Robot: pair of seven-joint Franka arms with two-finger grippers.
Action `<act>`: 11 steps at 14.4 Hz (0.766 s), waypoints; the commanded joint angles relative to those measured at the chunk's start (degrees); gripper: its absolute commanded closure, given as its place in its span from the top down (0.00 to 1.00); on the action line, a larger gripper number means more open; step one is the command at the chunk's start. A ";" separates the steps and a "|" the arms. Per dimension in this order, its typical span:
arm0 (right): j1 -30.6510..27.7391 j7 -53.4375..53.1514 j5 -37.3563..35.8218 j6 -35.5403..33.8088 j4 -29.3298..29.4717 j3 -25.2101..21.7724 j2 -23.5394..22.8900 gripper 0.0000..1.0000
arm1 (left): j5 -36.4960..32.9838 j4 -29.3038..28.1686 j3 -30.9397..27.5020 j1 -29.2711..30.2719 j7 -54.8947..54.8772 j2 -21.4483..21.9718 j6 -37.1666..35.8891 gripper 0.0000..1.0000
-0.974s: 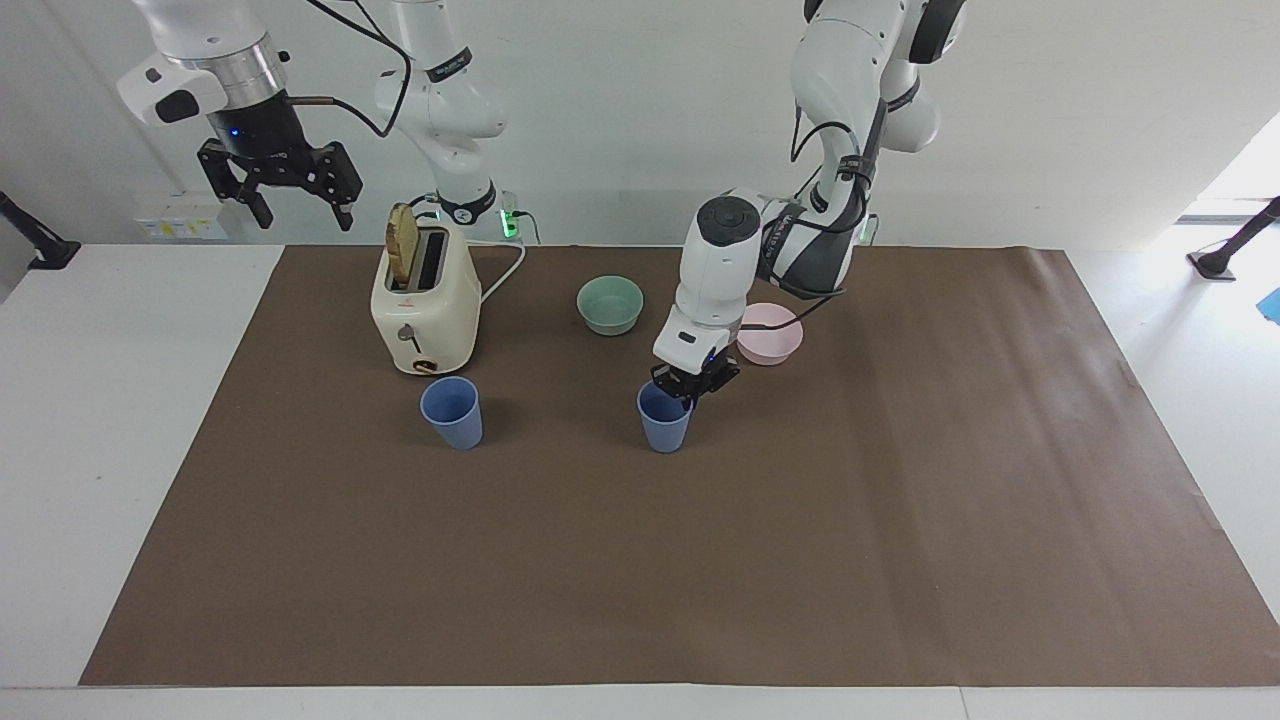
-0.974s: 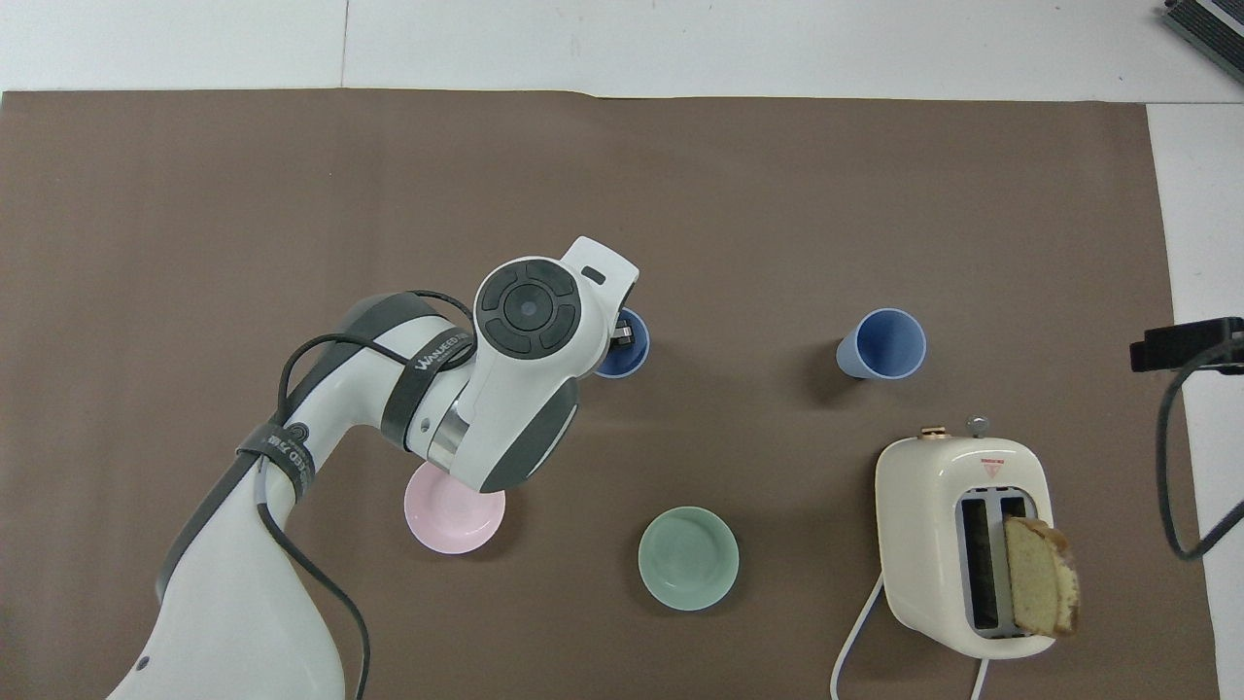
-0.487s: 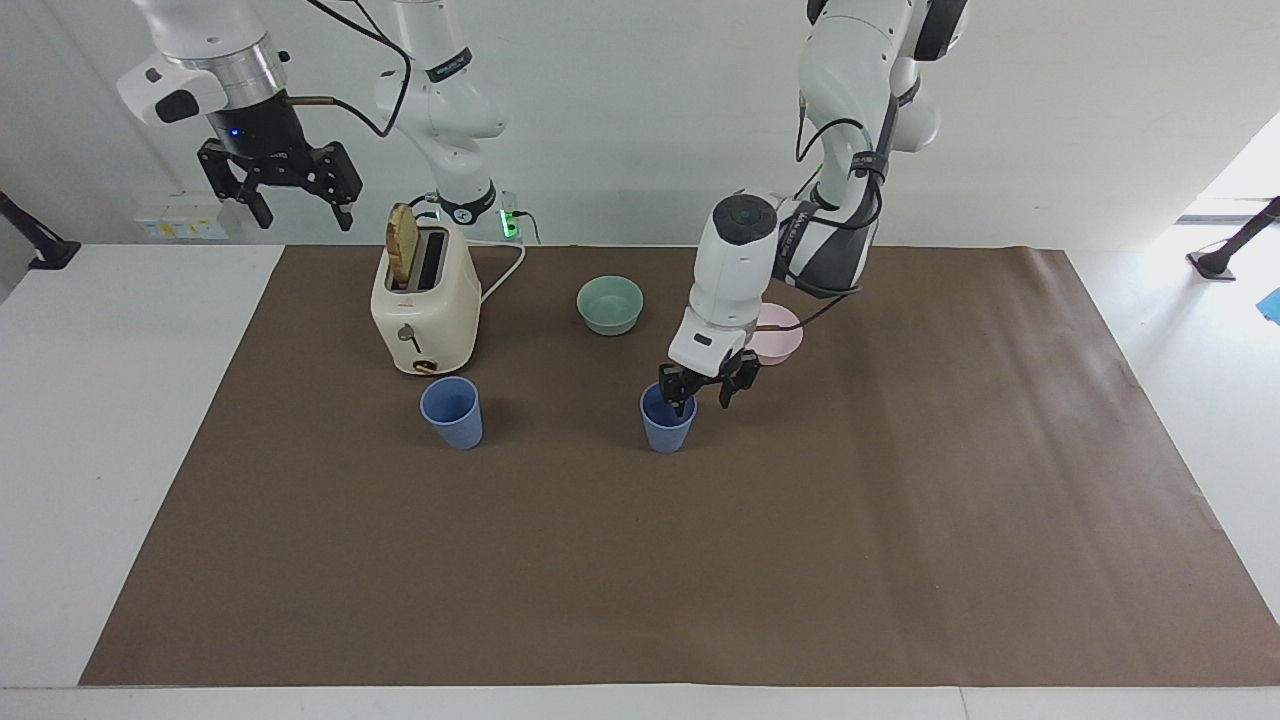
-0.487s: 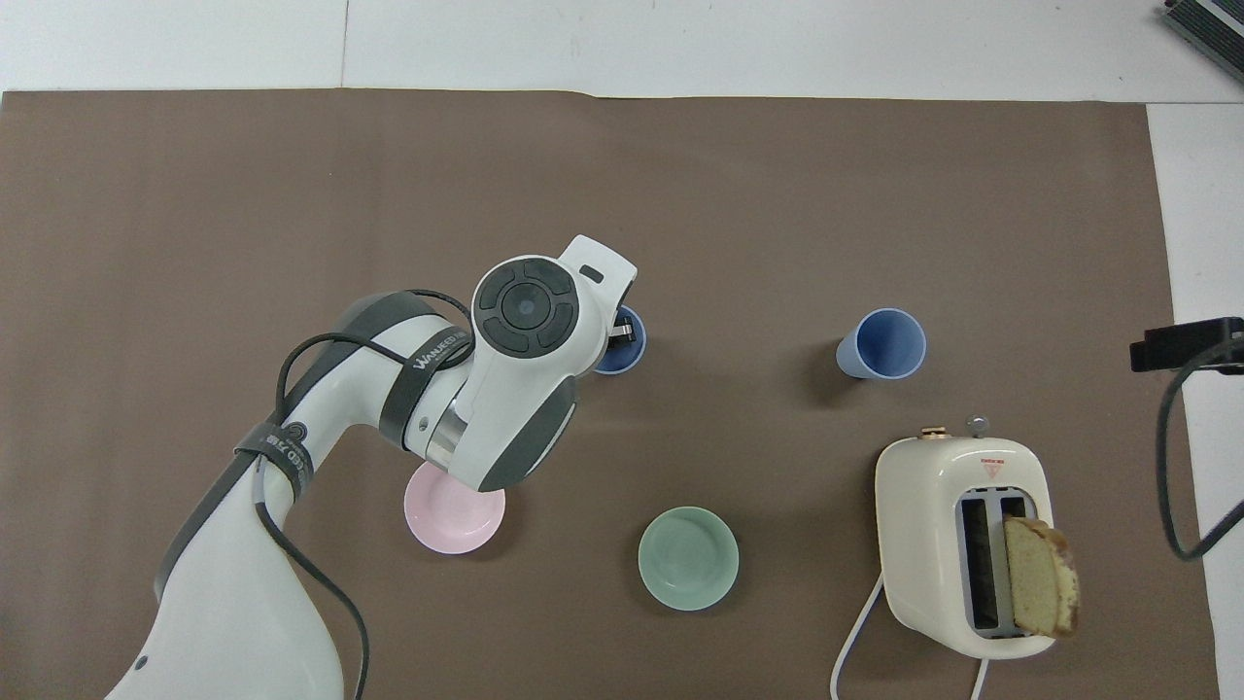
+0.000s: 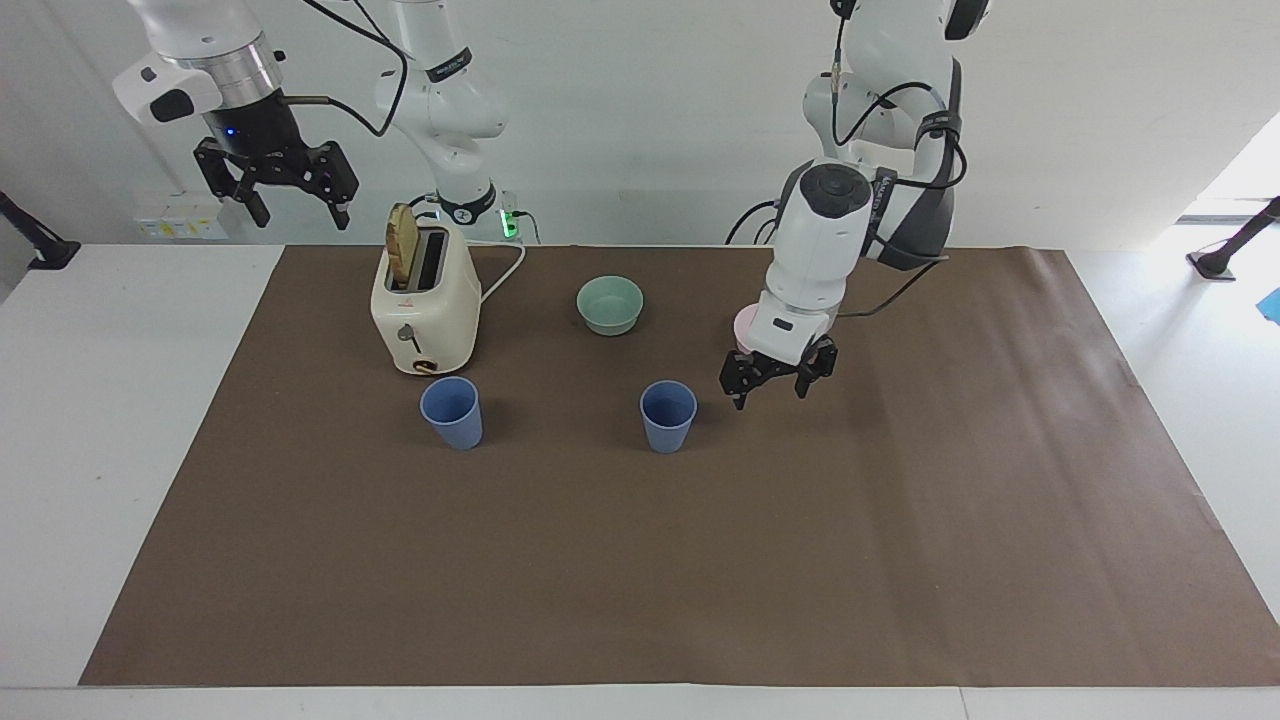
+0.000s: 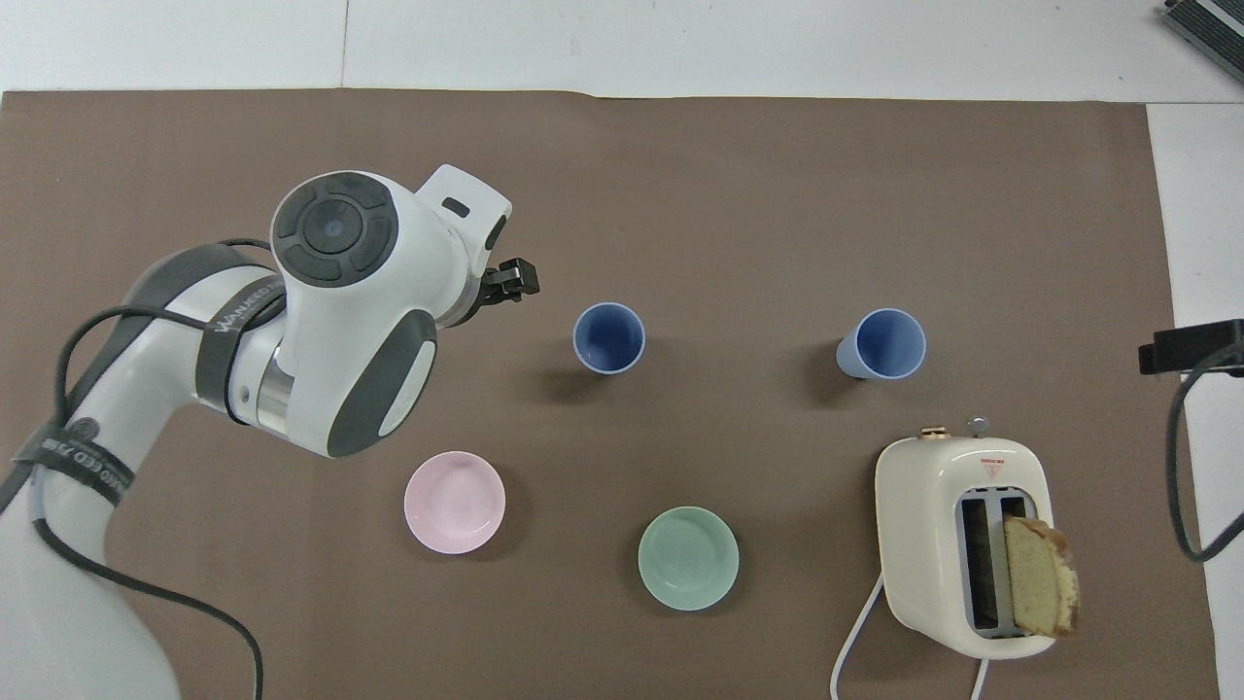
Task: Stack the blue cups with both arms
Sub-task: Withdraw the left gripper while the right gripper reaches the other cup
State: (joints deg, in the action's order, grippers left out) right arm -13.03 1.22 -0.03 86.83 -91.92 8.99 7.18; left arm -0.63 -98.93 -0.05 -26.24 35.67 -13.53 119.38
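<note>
Two blue cups stand upright and apart on the brown mat. One cup (image 5: 668, 415) (image 6: 609, 338) is near the middle. The other cup (image 5: 451, 411) (image 6: 882, 344) stands just in front of the toaster. My left gripper (image 5: 768, 392) (image 6: 510, 282) is open and empty. It hangs low over the mat beside the middle cup, toward the left arm's end, clear of the cup. My right gripper (image 5: 300, 212) is open and empty, and waits high over the right arm's end of the table.
A cream toaster (image 5: 425, 305) (image 6: 962, 544) holds a bread slice (image 5: 403, 245) (image 6: 1042, 588). A mint-green bowl (image 5: 610, 303) (image 6: 688, 558) and a pink bowl (image 6: 454, 502) sit nearer the robots than the cups. The brown mat (image 5: 640, 580) covers the white table.
My left gripper opened at the middle cup's rim, let it go, then rose and moved away toward the left arm's end. The cup stays upright. The right arm barely moved.
</note>
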 commanded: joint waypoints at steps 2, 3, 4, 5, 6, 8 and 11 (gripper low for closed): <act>0.02 -1.31 1.44 0.79 -6.23 -0.12 2.58 1.00 | -0.78 -2.23 0.58 5.57 -8.13 4.82 -3.44 1.00; 0.29 -1.31 1.44 3.67 -9.21 -0.03 2.58 1.00 | -0.43 -2.67 0.67 7.33 -11.38 5.70 -4.85 1.00; 0.38 -1.31 1.35 7.27 -12.81 0.23 2.58 1.00 | -0.25 -2.94 0.67 8.65 -14.19 6.75 -5.91 1.00; 0.55 -1.31 1.35 10.17 -15.02 0.32 2.32 1.00 | -0.08 -3.64 0.67 10.23 -16.66 7.72 -6.96 1.00; 1.34 -1.31 1.35 12.55 -16.34 0.32 1.62 1.00 | -0.07 -4.60 0.67 11.73 -19.21 8.86 -7.15 1.00; 1.70 -1.31 1.35 16.95 -17.32 0.41 -1.62 1.00 | 0.62 -6.62 0.67 14.89 -24.65 10.89 -7.23 1.00; 3.28 -1.92 1.26 23.28 -17.41 0.32 -7.95 1.00 | 1.16 -6.98 0.58 19.02 -31.78 12.12 -10.30 1.00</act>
State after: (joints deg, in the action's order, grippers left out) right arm -10.07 0.74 0.22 106.56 -109.34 9.26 2.84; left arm -0.32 -103.65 -0.12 -9.88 8.28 -3.94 110.90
